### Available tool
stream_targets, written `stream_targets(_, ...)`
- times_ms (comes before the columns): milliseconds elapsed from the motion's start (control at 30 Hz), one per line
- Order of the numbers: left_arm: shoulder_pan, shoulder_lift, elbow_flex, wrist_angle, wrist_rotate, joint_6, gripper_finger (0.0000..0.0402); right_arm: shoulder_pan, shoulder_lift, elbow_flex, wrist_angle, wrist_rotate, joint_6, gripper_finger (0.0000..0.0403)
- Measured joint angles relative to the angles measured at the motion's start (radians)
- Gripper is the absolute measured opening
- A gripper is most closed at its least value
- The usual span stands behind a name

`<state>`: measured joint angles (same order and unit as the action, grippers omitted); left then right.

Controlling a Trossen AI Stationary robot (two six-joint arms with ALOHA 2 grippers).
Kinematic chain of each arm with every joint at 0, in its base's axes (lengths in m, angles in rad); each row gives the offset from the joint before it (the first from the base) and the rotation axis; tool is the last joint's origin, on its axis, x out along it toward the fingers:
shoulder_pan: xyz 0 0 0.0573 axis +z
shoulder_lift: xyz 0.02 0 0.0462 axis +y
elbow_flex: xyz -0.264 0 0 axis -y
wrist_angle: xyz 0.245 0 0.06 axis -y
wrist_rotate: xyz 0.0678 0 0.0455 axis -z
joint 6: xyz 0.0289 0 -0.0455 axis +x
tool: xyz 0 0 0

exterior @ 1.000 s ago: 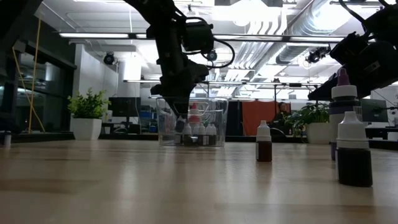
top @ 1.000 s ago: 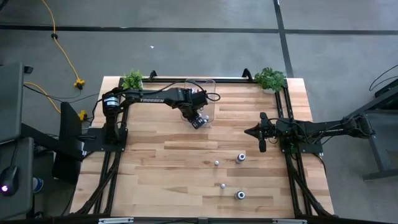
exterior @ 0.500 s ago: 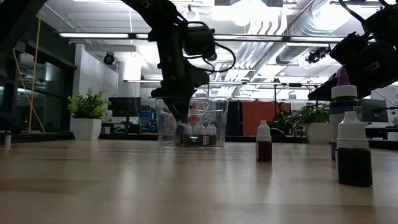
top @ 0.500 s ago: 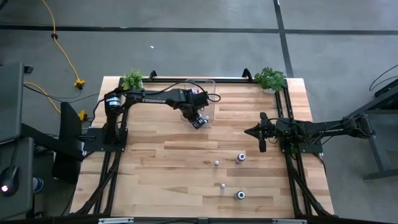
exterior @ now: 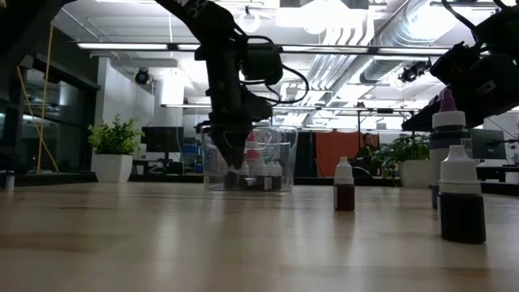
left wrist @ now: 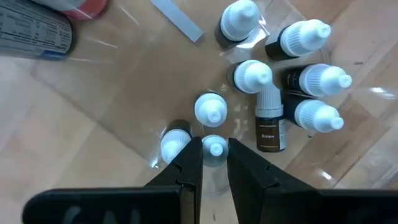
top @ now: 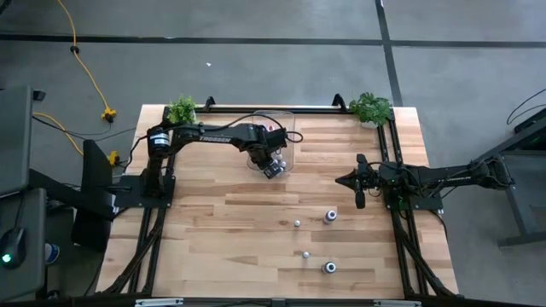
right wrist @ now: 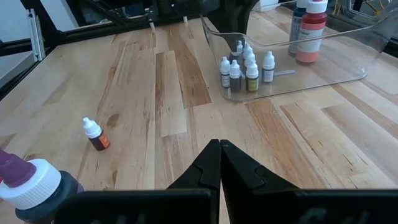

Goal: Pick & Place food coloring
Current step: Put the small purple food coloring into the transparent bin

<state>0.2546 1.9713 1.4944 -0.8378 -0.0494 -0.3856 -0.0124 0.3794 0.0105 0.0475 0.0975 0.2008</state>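
My pale wooden-plank table (top: 230,230) carries a clear plastic bin (top: 287,116) near its far edge, and my left arm reaches across into that bin while my right arm waits off to the right side, its right pincer (right wrist: 220,163) clenched on nothing. Inside the bin, my left pincer (left wrist: 215,163) is clamped on a tiny food coloring bottle with a white dropper cap (left wrist: 215,149), set down beside a huddle of small white-capped bottles (left wrist: 252,76), one of them lying on its side. Four more little bottles (top: 329,217) stand well apart on the bare planks toward the near right. As I judge it, the placing is nearly complete; to do it well I should let this bottle settle upright on the bin floor, spread my fingers only enough to free the cap, then rise straight up so I brush none of its close neighbours.
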Motion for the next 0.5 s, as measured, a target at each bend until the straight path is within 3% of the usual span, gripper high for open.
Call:
stream_targets(267,0.000,-0.003,0.000,-0.011,0.029,0.023,0.0060,0.000,0.000,0.000,0.001,0.000,0.000,0.0000)
stream_targets(500,-0.009,-0.003,0.000,-0.010,0.041,0.035,0.0132,0.000,0.000,0.000,0.001,0.000,0.000,0.0000)
